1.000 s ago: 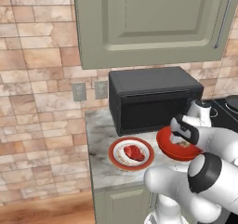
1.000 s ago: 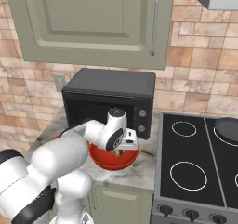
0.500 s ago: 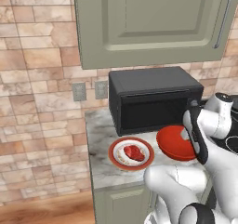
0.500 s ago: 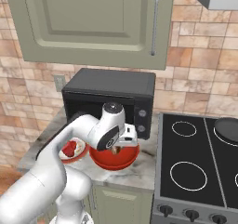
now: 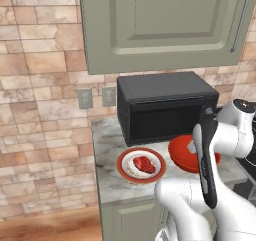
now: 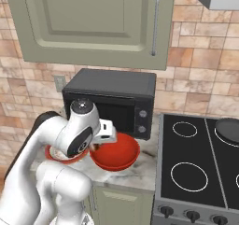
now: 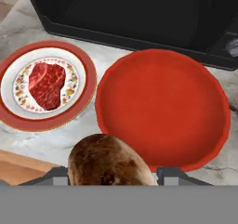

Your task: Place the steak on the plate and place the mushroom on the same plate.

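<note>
One steak on the plate, gripper clamped on the mushroom over the red bowl.

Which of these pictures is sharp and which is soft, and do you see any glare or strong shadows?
Hand view: the steak on the plate is crisp, while the mushroom between the fingers looks large and slightly soft. Left base view: even light, no glare, the plate's pattern too small to read. Right base view: flat light, faint shadow under the red bowl.
</note>
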Controlling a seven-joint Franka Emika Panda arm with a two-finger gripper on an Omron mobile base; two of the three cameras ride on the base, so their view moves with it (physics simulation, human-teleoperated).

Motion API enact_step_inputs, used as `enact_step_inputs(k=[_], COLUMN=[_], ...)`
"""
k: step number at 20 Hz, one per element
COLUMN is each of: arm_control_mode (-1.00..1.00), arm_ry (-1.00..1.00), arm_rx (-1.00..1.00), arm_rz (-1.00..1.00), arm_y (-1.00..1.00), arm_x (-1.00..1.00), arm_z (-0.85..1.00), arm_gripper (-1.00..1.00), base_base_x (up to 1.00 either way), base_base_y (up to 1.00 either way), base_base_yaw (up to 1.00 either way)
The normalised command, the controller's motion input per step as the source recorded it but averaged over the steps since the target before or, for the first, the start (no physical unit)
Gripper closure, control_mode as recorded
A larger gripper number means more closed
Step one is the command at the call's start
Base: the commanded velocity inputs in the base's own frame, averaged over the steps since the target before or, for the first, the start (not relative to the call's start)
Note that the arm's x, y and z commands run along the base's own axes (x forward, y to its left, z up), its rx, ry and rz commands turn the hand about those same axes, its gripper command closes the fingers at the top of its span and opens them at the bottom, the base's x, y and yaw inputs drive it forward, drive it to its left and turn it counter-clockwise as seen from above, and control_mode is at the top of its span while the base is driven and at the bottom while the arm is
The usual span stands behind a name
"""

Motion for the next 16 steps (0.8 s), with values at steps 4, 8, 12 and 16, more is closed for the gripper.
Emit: enact_step_inputs(k=[4,8,12,16], arm_control_mode=[-1.0,-1.0,-1.0,-1.0], arm_ry=[-0.01,0.0,0.0,-0.02], arm_rx=[0.0,0.0,0.0,-0.01], arm_rz=[0.04,0.04,0.02,0.01], arm_y=[0.84,0.89,0.85,0.57], arm_x=[-0.22,-0.19,-0.15,0.0], arm_z=[0.49,0.19,0.0,-0.42], arm_gripper=[1.0,1.0,1.0,1.0], base_base_x=[0.0,0.0,0.0,0.0], base_base_y=[0.0,0.0,0.0,0.0], base_base_yaw=[0.0,0.0,0.0,0.0])
